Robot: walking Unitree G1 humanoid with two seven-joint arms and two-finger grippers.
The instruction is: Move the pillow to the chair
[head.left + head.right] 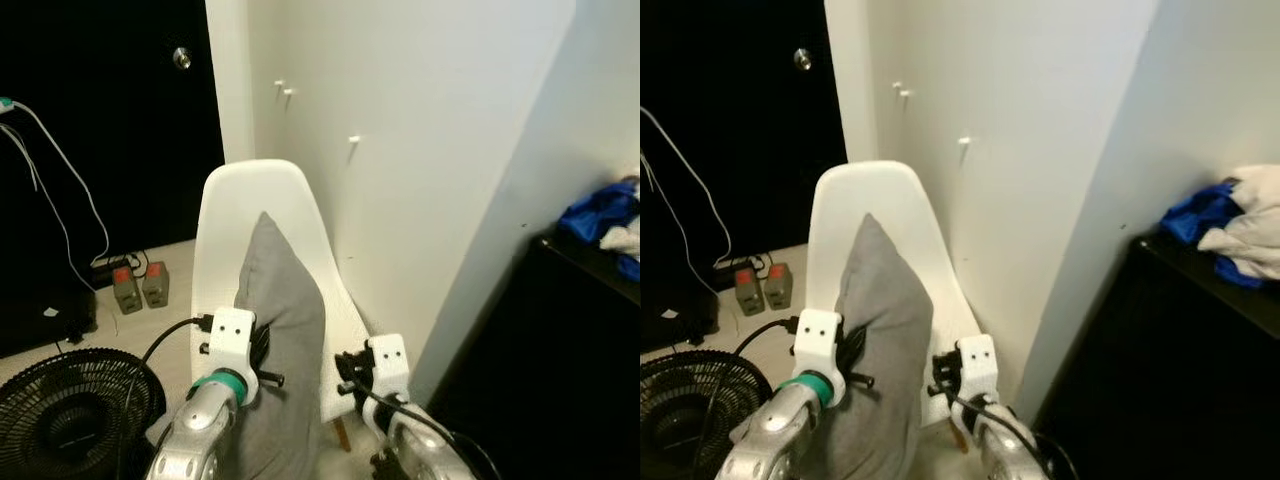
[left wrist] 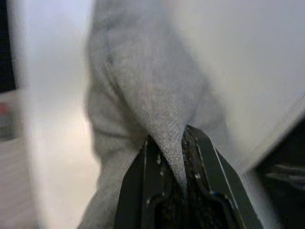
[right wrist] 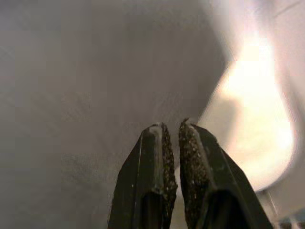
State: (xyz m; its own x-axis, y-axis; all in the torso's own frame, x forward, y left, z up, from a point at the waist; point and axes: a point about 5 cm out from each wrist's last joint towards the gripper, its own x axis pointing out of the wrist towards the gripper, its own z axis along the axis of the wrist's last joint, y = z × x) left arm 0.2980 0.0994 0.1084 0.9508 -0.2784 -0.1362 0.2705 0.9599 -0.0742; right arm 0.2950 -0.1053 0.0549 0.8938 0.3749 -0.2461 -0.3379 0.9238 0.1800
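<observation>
The pillow is still being carried to the chair: the grey pillow (image 1: pixel 283 330) is seen held upright by the left gripper in front of the white chair (image 1: pixel 232 215), one corner pointing up. What is left, as far as can be judged, is for the pillow to be brought to the chair, set on the seat and let go and the arms drawn clear without the pillow being tipped off. The left gripper (image 2: pixel 172 143) is held at the pillow's left side, the silver forearm raised from below and the white wrist block pressed close to the fabric; in the left wrist view a fold of the grey cloth is seen pinched between the jaws, which are closed on it. The right gripper (image 3: pixel 171 131) is held lower, at the pillow's right side beside the chair's seat edge; in the right wrist view its jaws are seen almost together with only a thin gap and nothing caught between them, the grey fabric lying just beyond the tips. The chair is set against a white wall (image 1: pixel 430 140), with a black fan (image 1: pixel 70 410) on the floor to the left and a dark cabinet (image 1: pixel 570 340) carrying blue cloth (image 1: pixel 600 215) to the right.
</observation>
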